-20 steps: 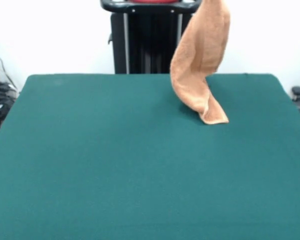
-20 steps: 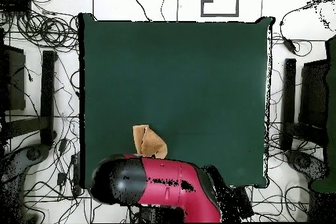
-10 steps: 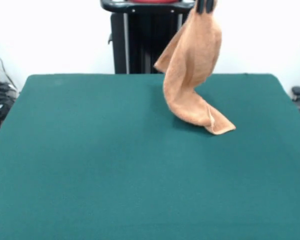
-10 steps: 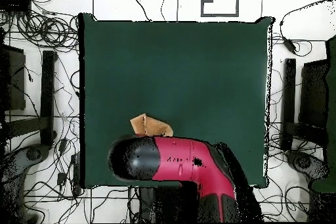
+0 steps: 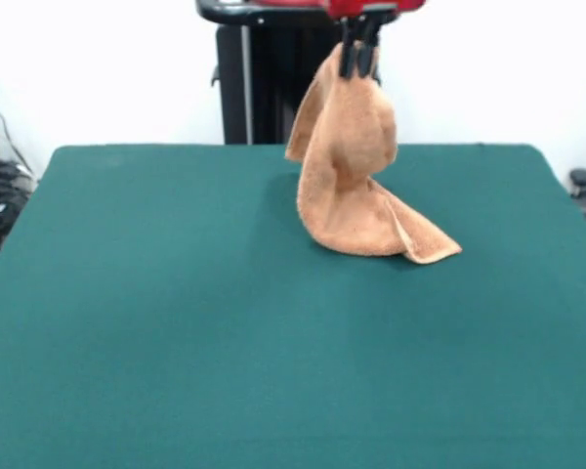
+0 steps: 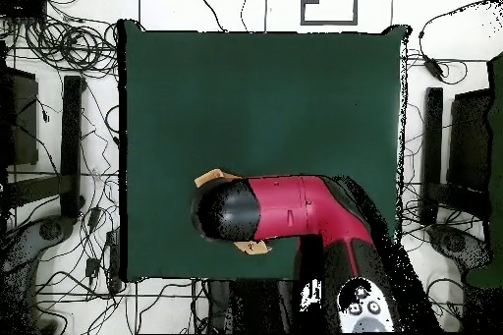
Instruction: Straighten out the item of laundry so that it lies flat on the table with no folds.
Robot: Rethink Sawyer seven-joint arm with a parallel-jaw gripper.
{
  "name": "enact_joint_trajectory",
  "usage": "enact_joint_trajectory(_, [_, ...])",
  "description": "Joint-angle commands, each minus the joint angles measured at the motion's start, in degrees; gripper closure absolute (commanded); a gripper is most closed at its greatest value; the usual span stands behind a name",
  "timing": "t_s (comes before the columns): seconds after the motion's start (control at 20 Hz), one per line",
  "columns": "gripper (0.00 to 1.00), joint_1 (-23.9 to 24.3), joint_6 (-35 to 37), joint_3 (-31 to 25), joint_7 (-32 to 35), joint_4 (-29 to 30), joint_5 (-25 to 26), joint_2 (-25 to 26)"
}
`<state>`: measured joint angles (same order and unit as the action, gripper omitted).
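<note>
Toward the far right part of the green table, the peach-orange terry towel hangs bunched, its lower end trailing on the cloth. Above it, the gripper pinches the towel's top edge between closed black fingers.

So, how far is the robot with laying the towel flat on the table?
Done: the hand has gripped the towel at its top. In hand: the towel hangs bunched from that grip, only its lower end resting on the table, one corner pointing out sideways. In the overhead view the arm hides most of it. Left: spreading it out, since it is not yet flat and is visibly folded.
</note>
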<state>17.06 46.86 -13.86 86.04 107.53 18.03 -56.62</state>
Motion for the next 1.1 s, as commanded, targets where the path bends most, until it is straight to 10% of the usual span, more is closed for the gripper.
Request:
enact_joint_trajectory(0.05, [1.00,3.8,-3.4,-14.0,-24.3,-2.5,7.8,2.7])
enact_joint_trajectory(0.45, [1.00,10.3,-5.6,-20.0,-32.7,-0.6,18.2,1.8])
enact_joint_trajectory(1.1, [1.00,27.4,6.1,-31.6,-54.6,8.7,15.5,-6.4])
